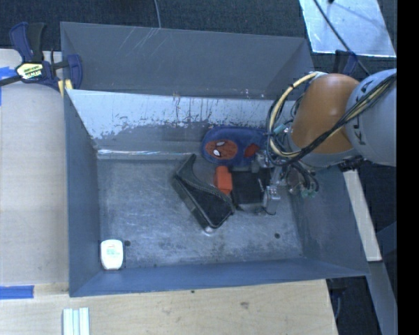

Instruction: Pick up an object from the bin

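I've got the pincer (pixel 260 190) low at the right of the bin (pixel 195 65), beside the orange block (pixel 224 179) and black case (pixel 204 199), likely positioned for a grasp there; spread or pinching, I cannot tell.

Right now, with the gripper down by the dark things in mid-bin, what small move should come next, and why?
Probably a slight shift toward the view's left, over the black block: the gripper sits at its right edge, with the orange piece and the black wedge close beyond. Whether it grips anything yet cannot be told.
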